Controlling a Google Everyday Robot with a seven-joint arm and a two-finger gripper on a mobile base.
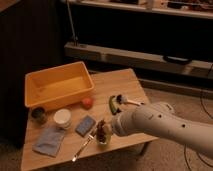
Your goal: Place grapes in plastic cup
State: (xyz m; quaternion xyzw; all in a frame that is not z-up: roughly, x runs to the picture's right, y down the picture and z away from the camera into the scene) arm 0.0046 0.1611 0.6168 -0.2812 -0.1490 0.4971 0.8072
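Dim room: at the bench (125, 80) lower centre, gripper (105, 129) jaws held grapes (103, 131) over the plastic cup (103, 140); release remained.

Gripper (106, 126) at table (127, 82) front edge, grapes (104, 131) over cup (103, 139); bin (59, 85) behind left, bowl (62, 118) left.
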